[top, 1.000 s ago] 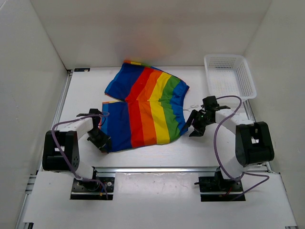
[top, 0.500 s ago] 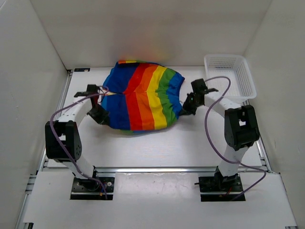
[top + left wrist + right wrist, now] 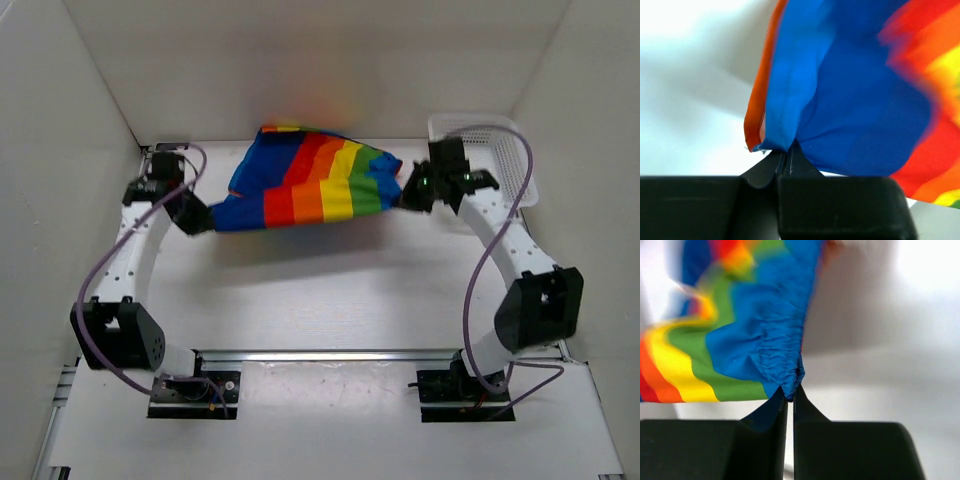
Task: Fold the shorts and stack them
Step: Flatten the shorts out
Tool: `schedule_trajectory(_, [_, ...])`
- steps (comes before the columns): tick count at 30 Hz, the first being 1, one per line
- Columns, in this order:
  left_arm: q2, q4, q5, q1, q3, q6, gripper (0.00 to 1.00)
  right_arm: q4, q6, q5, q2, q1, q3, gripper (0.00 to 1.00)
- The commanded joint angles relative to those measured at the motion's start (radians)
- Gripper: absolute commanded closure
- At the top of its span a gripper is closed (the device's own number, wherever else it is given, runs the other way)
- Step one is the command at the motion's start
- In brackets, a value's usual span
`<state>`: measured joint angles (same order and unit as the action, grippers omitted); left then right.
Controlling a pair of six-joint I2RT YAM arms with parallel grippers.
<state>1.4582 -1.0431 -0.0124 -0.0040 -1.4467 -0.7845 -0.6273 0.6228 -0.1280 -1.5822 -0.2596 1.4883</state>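
The left gripper (image 3: 203, 217) and right gripper (image 3: 410, 190), each clamped tight on a blue edge of the shorts (image 3: 315, 185), hold them stretched between the arms over the table's (image 3: 300, 290) far end, near the basket (image 3: 510, 160).

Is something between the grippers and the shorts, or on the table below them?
Nothing visible. The left gripper and right gripper already pinch the shorts at opposite ends. The table below shows bare; the basket stands off to the right.
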Motion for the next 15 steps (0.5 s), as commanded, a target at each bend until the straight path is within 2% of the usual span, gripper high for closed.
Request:
schedule_trajectory(1, [-0.076,-0.009,0.049,0.027,0.303,-0.002,0.90,-0.095,-0.061,0.060,0.115,0.014,-0.297,1.00])
schedule_trajectory(2, [-0.088,0.006,0.029,0.047,0.363,-0.002,0.88,-0.095,-0.077,0.042,0.143,0.005,-0.357,0.99])
schedule_trajectory(3, [-0.088,0.006,0.016,0.059,0.438,-0.002,0.80,-0.095,-0.090,0.031,0.165,0.005,-0.441,0.93])
schedule_trajectory(4, [-0.079,0.017,-0.013,0.070,0.453,-0.002,0.74,-0.095,-0.101,0.031,0.200,-0.006,-0.465,0.72])
schedule_trajectory(5, [-0.070,0.017,-0.014,0.070,0.453,0.010,0.59,-0.109,-0.110,0.031,0.215,-0.006,-0.476,0.64])
schedule_trajectory(7, [-0.059,-0.009,-0.005,0.070,0.381,0.021,0.40,-0.159,-0.123,0.088,0.250,-0.006,-0.449,0.45])
schedule_trajectory(8, [-0.059,-0.029,0.012,0.070,0.349,0.031,0.28,-0.187,-0.132,0.108,0.260,-0.006,-0.429,0.43])
schedule_trajectory(9, [-0.059,-0.040,0.025,0.070,0.279,0.040,0.20,-0.196,-0.132,0.125,0.269,-0.006,-0.404,0.42])
schedule_trajectory(12, [-0.059,-0.066,0.064,0.043,0.156,0.050,0.22,-0.207,-0.132,0.148,0.260,-0.006,-0.315,0.42])
schedule_trajectory(15, [-0.027,-0.066,0.074,0.006,0.111,0.071,0.29,-0.207,-0.121,0.133,0.228,-0.006,-0.276,0.50])
